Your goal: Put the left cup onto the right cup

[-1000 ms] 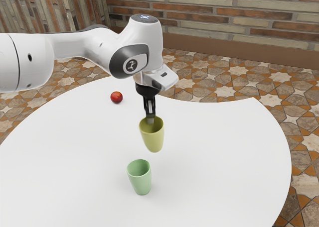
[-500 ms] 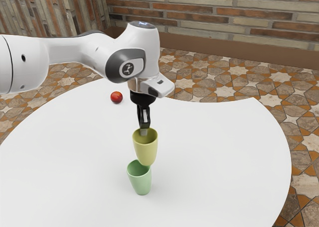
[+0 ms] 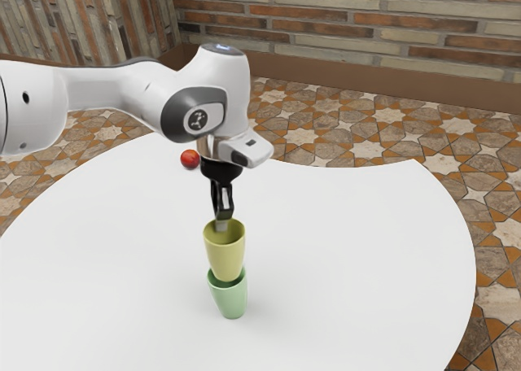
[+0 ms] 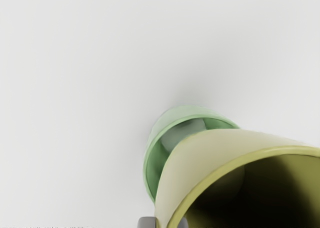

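Observation:
A yellow-green cup (image 3: 224, 250) hangs upright from my gripper (image 3: 221, 219), which is shut on its rim. Its base sits in the mouth of the green cup (image 3: 229, 298), which stands on the white table (image 3: 366, 257). In the wrist view the yellow-green cup (image 4: 225, 173) lies close under the hand, and the green cup's rim (image 4: 159, 138) shows just beyond it, partly covered.
A small red apple (image 3: 189, 159) rests on the table's far side, just left of the gripper in the exterior view. The round table's edge curves along the exterior view's right, with patterned tile floor and a brick wall beyond.
My gripper has carried the yellow-green cup down and toward the exterior view's left, from hanging above and apart from the green cup to resting in its mouth.

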`<state>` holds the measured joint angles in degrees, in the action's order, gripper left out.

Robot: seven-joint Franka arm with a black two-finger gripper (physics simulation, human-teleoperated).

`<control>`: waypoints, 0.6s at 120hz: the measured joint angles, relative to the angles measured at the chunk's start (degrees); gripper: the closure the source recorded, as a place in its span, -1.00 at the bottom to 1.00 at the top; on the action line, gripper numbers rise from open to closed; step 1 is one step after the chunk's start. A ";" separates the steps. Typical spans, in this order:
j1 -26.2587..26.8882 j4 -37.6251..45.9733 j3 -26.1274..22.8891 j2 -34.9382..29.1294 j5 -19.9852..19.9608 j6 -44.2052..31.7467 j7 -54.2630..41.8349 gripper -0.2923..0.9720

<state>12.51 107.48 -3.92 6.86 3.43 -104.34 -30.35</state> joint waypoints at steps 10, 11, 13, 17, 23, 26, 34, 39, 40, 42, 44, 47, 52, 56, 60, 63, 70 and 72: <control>-0.03 0.37 -0.01 0.31 -0.03 -0.03 0.22 0.71; -0.04 0.39 -0.01 0.37 -0.04 -0.04 0.24 0.71; -0.03 0.41 0.00 0.49 -0.05 -0.06 0.28 0.71; -0.04 0.47 0.02 0.68 -0.07 -0.11 0.36 0.71; -0.26 0.56 0.03 0.91 -0.08 -0.20 0.47 0.70; -0.40 0.59 0.03 1.00 -0.08 -0.25 0.52 0.70; -0.63 0.62 0.04 1.29 -0.04 -0.37 0.65 0.70; -0.67 0.61 0.04 1.51 0.06 -0.45 0.72 0.70; -0.67 0.60 0.04 1.56 0.09 -0.47 0.74 0.70; -0.66 0.57 0.05 1.70 0.14 -0.49 0.77 0.70; -0.64 0.53 0.05 1.83 0.19 -0.52 0.79 0.70; -0.61 0.45 0.05 2.02 0.27 -0.55 0.83 0.70; -0.51 0.34 0.02 2.26 0.38 -0.61 0.90 0.70; -0.38 0.24 0.02 2.44 0.44 -0.65 0.94 0.70; -0.29 0.19 0.00 2.59 0.47 -0.68 0.99 0.70; -0.25 0.16 -0.01 2.65 0.50 -0.71 1.03 0.70; -0.22 0.18 0.00 2.72 0.34 -0.74 1.10 0.58; -0.21 0.19 0.00 2.73 0.24 -0.74 1.12 0.52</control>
<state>12.30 107.66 -3.92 9.59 3.67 -105.08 -29.24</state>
